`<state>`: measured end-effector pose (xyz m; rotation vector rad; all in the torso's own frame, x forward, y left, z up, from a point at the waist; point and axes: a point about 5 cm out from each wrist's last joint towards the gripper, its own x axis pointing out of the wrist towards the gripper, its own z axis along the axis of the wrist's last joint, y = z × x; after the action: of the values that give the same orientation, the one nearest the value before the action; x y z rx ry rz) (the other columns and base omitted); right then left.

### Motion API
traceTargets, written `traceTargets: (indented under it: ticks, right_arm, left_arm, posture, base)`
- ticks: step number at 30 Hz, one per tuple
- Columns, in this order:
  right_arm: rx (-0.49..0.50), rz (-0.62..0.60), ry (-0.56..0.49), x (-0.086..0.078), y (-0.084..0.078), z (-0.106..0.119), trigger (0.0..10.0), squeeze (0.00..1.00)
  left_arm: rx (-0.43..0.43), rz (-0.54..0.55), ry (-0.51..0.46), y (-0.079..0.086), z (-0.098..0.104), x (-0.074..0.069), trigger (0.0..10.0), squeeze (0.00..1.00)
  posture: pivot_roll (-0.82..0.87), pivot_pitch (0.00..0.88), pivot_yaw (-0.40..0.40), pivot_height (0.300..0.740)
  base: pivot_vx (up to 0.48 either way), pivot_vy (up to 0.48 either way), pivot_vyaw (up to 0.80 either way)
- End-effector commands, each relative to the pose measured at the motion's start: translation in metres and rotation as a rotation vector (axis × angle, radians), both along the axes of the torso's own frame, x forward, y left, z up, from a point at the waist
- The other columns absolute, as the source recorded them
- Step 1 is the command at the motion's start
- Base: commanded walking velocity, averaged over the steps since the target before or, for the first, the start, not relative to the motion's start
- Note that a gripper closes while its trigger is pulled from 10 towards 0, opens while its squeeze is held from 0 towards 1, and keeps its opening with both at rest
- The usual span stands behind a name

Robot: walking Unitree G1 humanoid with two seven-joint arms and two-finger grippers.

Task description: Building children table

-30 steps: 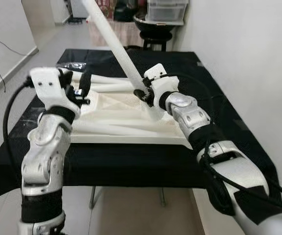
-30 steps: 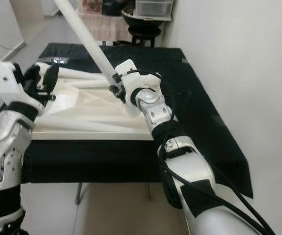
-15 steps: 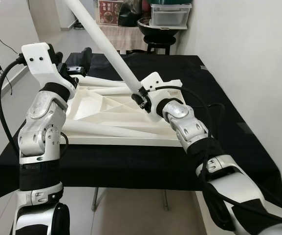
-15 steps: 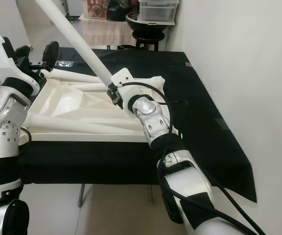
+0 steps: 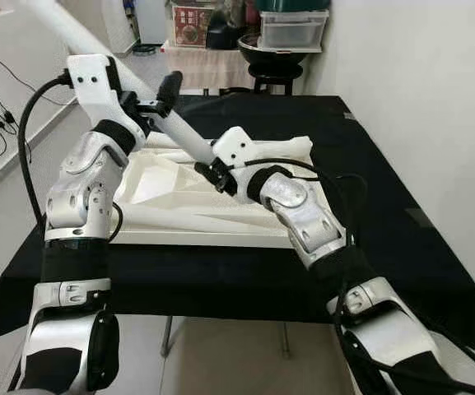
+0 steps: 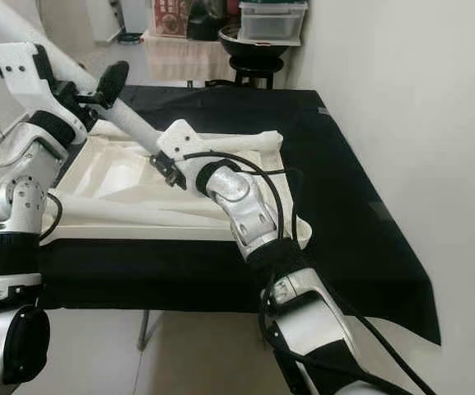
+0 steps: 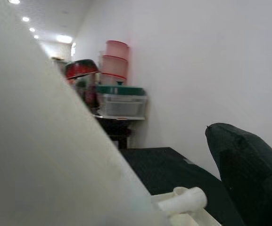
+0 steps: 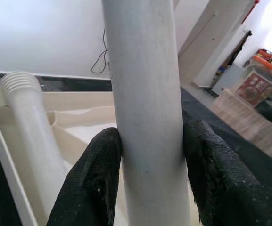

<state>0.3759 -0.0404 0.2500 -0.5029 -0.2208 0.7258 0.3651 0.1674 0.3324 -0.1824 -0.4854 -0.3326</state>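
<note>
The right gripper [image 8: 150,188] clenches the long white table leg [image 5: 183,136] held slanted above the upturned tabletop [image 5: 221,197], while the left gripper [image 5: 159,97], fingers spread, flanks it higher up; the long overhang could lever it loose or aslant.
</note>
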Motion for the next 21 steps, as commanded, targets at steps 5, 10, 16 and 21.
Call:
traceTargets:
  ticks: [5, 10, 16, 21]
  right_arm:
    - [-0.010, 0.023, -0.011, -0.005, 0.005, 0.002, 10.0, 0.00]
    - [-0.006, -0.006, 0.009, -0.004, 0.002, -0.003, 10.0, 0.00]
    - [0.097, -0.055, -0.020, -0.006, -0.001, -0.006, 10.0, 0.00]
    - [0.148, 0.085, 0.084, -0.025, 0.010, -0.026, 10.0, 1.00]
  left_arm:
    - [-0.009, -0.043, -0.068, -0.004, 0.010, -0.003, 0.0, 0.00]
    - [-0.019, -0.063, -0.094, -0.003, 0.014, -0.003, 0.0, 0.00]
    - [0.015, -0.177, -0.120, -0.014, 0.016, -0.009, 0.0, 0.00]
    - [0.113, -0.470, -0.134, -0.039, 0.010, -0.024, 0.0, 0.00]
  posture:
    - [0.05, 0.000, -0.006, 0.740]
    - [0.05, 0.000, -0.007, 0.740]
    - [0.05, 0.000, -0.011, 0.740]
    - [0.05, 0.000, -0.002, 0.740]
  base:
    - [0.000, 0.000, 0.00]
    - [0.000, 0.000, 0.00]
    - [0.000, 0.000, 0.00]
    - [0.000, 0.000, 0.00]
